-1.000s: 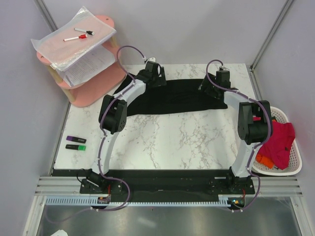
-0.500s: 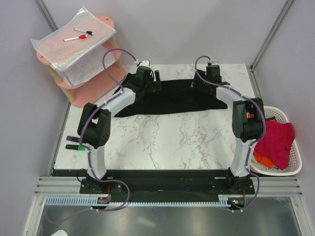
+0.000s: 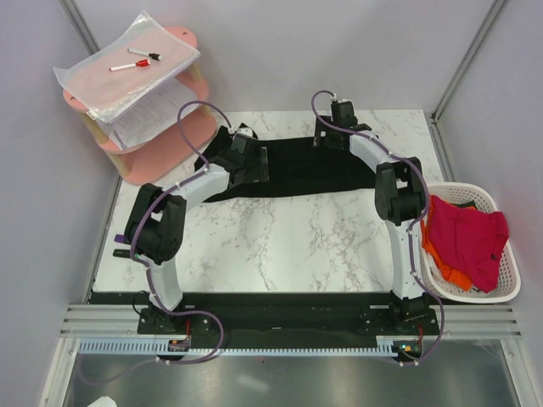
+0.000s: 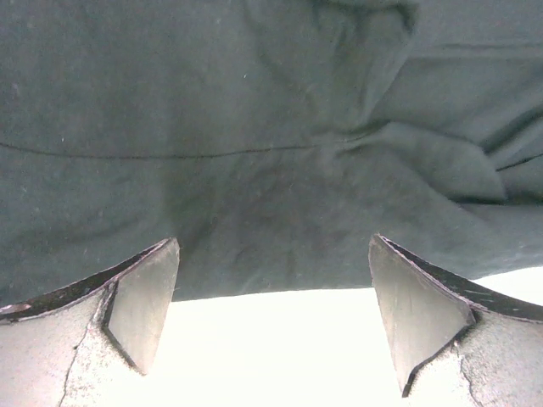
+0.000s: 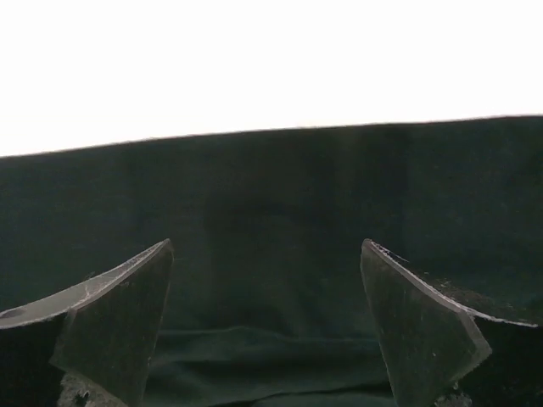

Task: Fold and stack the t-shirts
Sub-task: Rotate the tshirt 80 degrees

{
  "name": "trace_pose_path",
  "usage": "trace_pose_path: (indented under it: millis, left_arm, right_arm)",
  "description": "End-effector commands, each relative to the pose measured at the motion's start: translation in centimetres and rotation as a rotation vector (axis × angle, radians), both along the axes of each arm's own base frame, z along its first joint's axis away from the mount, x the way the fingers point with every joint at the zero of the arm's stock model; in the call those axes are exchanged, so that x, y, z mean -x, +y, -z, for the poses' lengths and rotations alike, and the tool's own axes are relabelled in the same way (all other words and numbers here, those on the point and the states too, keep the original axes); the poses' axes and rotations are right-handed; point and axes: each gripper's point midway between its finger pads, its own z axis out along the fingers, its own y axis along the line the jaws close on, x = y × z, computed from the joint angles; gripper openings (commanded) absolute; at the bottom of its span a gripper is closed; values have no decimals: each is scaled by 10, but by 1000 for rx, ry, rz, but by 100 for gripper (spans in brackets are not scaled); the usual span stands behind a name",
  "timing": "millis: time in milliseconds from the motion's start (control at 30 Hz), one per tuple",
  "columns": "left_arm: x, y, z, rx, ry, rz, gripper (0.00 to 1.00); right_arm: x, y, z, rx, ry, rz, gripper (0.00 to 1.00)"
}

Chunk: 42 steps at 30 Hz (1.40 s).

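Black t-shirt (image 3: 310,170): lies as a long, flattened band running left to right across the far part of the marble table (image 3: 280,246). Creases gather toward its right in the left wrist view.

Left gripper (image 3: 261,163): over the left part of the black shirt, by its near edge. Fingers (image 4: 144,297) stand wide apart and hold nothing. The cloth edge runs across the gap between them, with bare bright table on the camera's side.

Right gripper (image 3: 325,133): at the shirt's far edge, right of the middle. Fingers (image 5: 119,314) are spread and hold nothing. Black cloth fills the gap, and its straight edge lies beyond the tips.

Whether either gripper's tips touch the cloth cannot be told.

Red t-shirt (image 3: 465,239): heaped in the white basket (image 3: 507,284) off the table's right side, with an orange t-shirt (image 3: 454,276) showing beneath it.
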Motion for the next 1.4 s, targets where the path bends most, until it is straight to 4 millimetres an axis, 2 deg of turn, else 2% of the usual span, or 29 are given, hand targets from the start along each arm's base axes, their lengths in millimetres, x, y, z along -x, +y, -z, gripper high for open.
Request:
trace_pose_path:
  millis: [0, 67, 133, 200, 267, 300, 333, 400, 467, 500, 533, 600, 633, 667, 700, 733, 800, 833, 867, 900, 967, 1000, 1100, 1133, 1233, 1300, 1333, 1367]
  left_arm:
    - [3, 10, 15, -65, 47, -17, 100]
    - [5, 12, 26, -84, 84, -21, 100]
    - [3, 13, 28, -94, 95, -24, 100]
    - [6, 17, 42, -126, 145, -27, 100]
    - [-1, 16, 43, -137, 159, -26, 100]
    - [4, 20, 55, -164, 204, -27, 100]
    - [-2, 19, 52, -161, 201, -31, 100]
    - [-3, 18, 56, -162, 221, -28, 100]
    - [-5, 20, 59, -161, 237, -32, 100]
    - [-6, 20, 59, -162, 237, -30, 100]
    - [-9, 23, 60, -161, 244, -38, 100]
    - [-11, 25, 60, -170, 248, -34, 100]
    - [-16, 29, 57, -173, 242, -40, 100]
    - [-17, 32, 59, -185, 249, -35, 100]
    - [-19, 33, 59, -188, 247, -31, 100]
    - [-26, 36, 55, -188, 235, -33, 100]
    - [-32, 40, 58, -201, 243, -19, 100]
    - [-42, 38, 50, -200, 221, -5, 100]
    - [-44, 39, 58, -210, 238, 2, 100]
    - [-55, 37, 51, -201, 214, 3, 100]
    - [-60, 37, 59, -213, 236, 12, 100]
    - [-71, 34, 51, -199, 212, 12, 100]
    - [-87, 30, 49, -209, 194, 33, 100]
    - [-89, 31, 47, -226, 192, 44, 100]
    - [-96, 35, 35, -241, 164, 50, 100]
    - [-91, 37, 30, -241, 162, 52, 100]
    - [-90, 36, 8, -220, 124, 52, 100]
    - [-87, 33, 0, -197, 108, 60, 100]
  right_arm:
    - [-5, -20, 8, 109, 28, 31, 98]
    - [-4, -23, 19, 130, 54, 40, 98]
    - [-1, -28, 28, 150, 81, 53, 98]
    - [8, -34, 37, 170, 124, 70, 98]
    - [21, -37, 48, 183, 180, 84, 98]
    - [28, -40, 54, 193, 207, 90, 98]
    - [35, -43, 56, 203, 226, 106, 98]
    - [58, -48, 72, 226, 303, 112, 98]
    - [75, -52, 72, 236, 338, 126, 98]
    - [91, -56, 83, 250, 383, 125, 98]
    - [98, -56, 76, 245, 384, 129, 98]
    - [125, -60, 87, 260, 447, 132, 98]
    - [132, -61, 80, 257, 451, 131, 98]
    - [142, -60, 81, 258, 468, 122, 98]
    - [163, -64, 90, 267, 515, 125, 98]
    - [170, -62, 79, 254, 505, 119, 98]
    - [196, -55, 78, 221, 536, 89, 98]
    - [206, -48, 78, 213, 546, 69, 98]
    - [214, -42, 77, 201, 550, 53, 98]
    - [230, -36, 75, 180, 568, 29, 98]
    - [248, -22, 73, 189, 578, -14, 98]
    - [260, -18, 70, 185, 585, -26, 98]
    - [287, 11, 68, 162, 608, -109, 98]
    - [297, 27, 66, 160, 611, -147, 98]
    - [312, 61, 59, 143, 600, -231, 98]
    - [302, 79, 44, 126, 543, -260, 98]
    - [298, 84, 37, 121, 517, -265, 98]
    - [285, 93, 20, 101, 465, -273, 98]
